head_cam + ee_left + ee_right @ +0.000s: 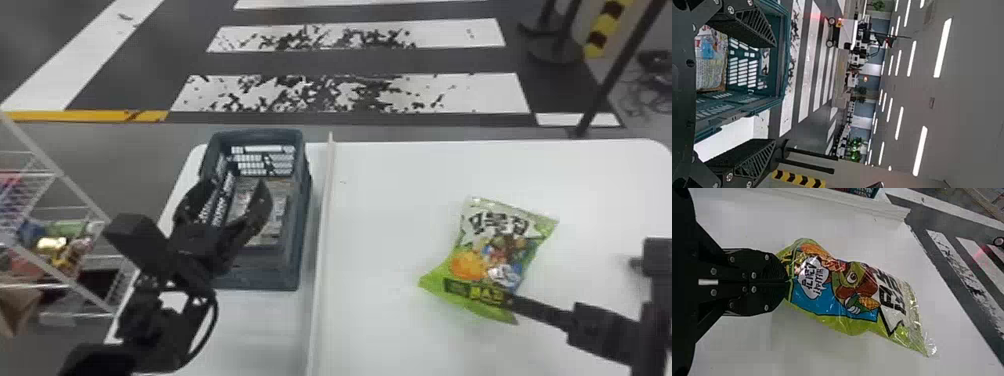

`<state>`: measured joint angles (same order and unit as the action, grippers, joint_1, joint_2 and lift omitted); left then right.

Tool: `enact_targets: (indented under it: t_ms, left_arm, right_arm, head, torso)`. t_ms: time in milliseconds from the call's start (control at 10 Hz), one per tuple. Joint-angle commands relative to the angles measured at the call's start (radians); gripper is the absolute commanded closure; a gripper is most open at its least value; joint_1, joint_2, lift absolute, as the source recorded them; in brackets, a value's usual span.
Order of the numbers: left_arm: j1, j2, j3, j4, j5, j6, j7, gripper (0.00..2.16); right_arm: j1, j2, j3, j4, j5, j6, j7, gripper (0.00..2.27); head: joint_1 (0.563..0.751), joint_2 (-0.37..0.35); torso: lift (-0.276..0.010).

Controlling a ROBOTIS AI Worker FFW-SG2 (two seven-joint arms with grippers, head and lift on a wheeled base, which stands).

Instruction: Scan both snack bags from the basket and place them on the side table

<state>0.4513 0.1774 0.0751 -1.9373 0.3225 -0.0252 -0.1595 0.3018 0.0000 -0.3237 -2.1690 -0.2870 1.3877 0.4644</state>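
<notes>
At four o'clock, the right claw (786, 282) clamps the green snack bag (492, 257) by one end; steer gently, never squeezing its puffed middle. At nine, the left claw (774, 93) gapes empty over the basket (260, 280).

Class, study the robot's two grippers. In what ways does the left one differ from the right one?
The left gripper has its fingers spread wide, while the right gripper has its fingers shut together.
The left gripper is empty; the right gripper holds one end of a green snack bag.
The left gripper is at the basket, whereas the right gripper is over the white table.
Both are black, with two fingers each.
</notes>
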Motion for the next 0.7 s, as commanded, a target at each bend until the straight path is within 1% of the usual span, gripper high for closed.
enact_targets:
  t_ms: [0, 100, 200, 300, 400, 500, 600]
  left_arm:
    - [0.001, 0.002, 0.0, -0.002, 0.001, 0.0, 0.0, 0.15]
    - [0.001, 0.005, 0.0, -0.002, 0.003, 0.0, 0.0, 0.15]
    - [0.0, 0.008, 0.002, -0.002, 0.007, 0.0, 0.0, 0.15]
    - [0.001, 0.01, 0.003, 0.0, 0.01, 0.0, 0.0, 0.15]
    - [0.001, 0.011, 0.003, 0.0, 0.01, 0.0, 0.0, 0.15]
    - [0.0, 0.014, 0.003, 0.0, 0.012, 0.0, 0.0, 0.15]
    - [-0.002, 0.016, 0.003, 0.001, 0.012, 0.0, 0.0, 0.15]
  right_arm:
    - [0.007, 0.001, 0.052, -0.129, 0.155, 0.001, -0.004, 2.25]
    - [0.008, 0.001, 0.1, -0.19, 0.278, 0.004, -0.02, 2.25]
    - [0.013, 0.001, 0.189, -0.227, 0.46, 0.004, -0.032, 2.25]
    - [0.016, 0.001, 0.302, -0.242, 0.652, 0.004, -0.049, 2.25]
    - [0.017, 0.001, 0.405, -0.241, 0.813, 0.014, -0.063, 2.25]
    - [0.02, -0.025, 0.509, -0.226, 0.971, 0.02, -0.09, 2.25]
    - [0.016, -0.064, 0.637, -0.164, 1.178, 0.02, -0.125, 2.25]
  head:
    - [0.695, 0.088]
    - [0.695, 0.063]
    - [0.695, 0.042]
    - [0.695, 0.021]
    - [0.695, 0.016]
    - [0.695, 0.01]
    - [0.695, 0.004]
  torso:
    - [-0.075]
    - [-0.075]
    - [-0.075]
    - [-0.075]
    - [-0.075]
    - [-0.075]
    - [-0.075]
